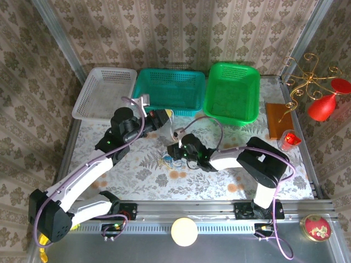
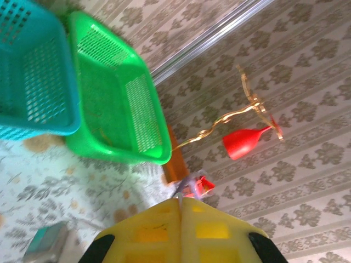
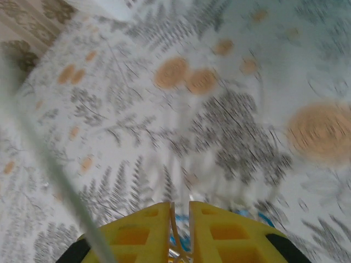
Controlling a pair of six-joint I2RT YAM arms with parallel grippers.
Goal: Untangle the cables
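Yellow fingers (image 3: 142, 233) of the right gripper (image 3: 180, 211) nearly meet. A pale strand sits in the narrow slit between them, with blue wire just beneath. Most of the cables (image 1: 164, 160) lie mid-table as one small clump on the floral table (image 1: 137, 181), touching that gripper's tip and well short of the teal basket (image 1: 186, 104). The left gripper (image 2: 181, 211) is held high with its fingers pressed flat together; a pale strand is held between them. Judgement: early stage. Blue and pale strands are bunched, with one pale strand drawn out, so the rest of the separating is left to do.
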